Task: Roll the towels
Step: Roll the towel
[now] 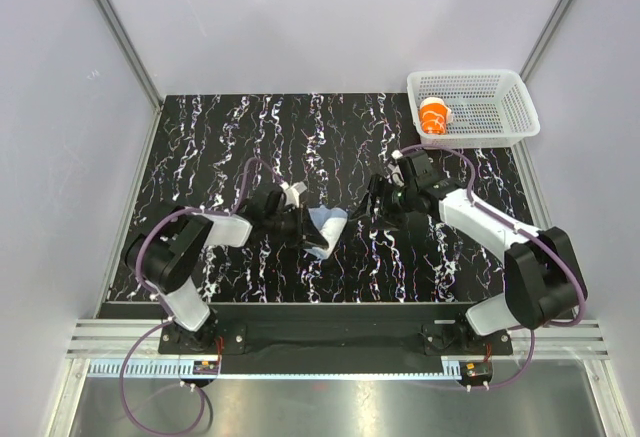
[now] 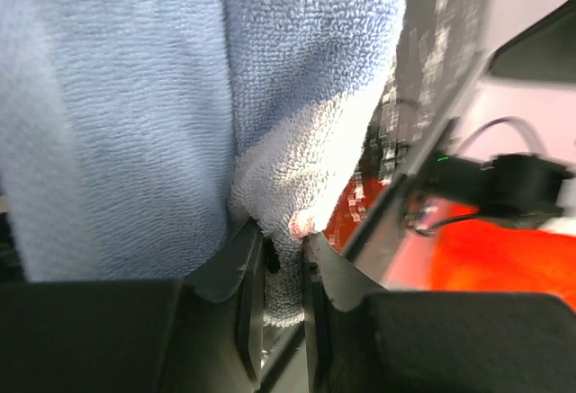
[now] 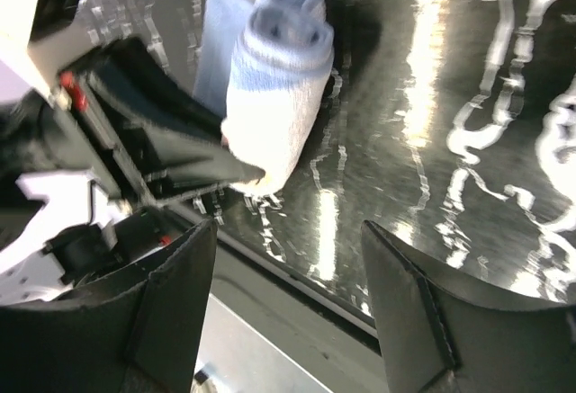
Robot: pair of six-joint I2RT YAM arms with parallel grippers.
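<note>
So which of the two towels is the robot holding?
The pale blue-grey towel, pinched in the left gripper mid-table. The orange towel sits rolled in the white basket, untouched.

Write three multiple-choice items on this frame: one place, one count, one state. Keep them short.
1. Where is the orange towel?
A. In the white basket
B. At the table's centre
C. Hanging on the frame

2. How many towels lie in the basket?
A. None
B. One
C. Two

3. How does the right pincer stand?
A. Shut on a towel
B. Shut, empty
C. Open, empty

Key:
1 A: the top view shows the orange cloth inside the mesh walls at the far right.
2 B: only the orange one is there; the blue-grey towel is mid-table, clamped in the left pincer.
3 C: its wrist view shows the fingers wide apart with nothing between them.
</note>
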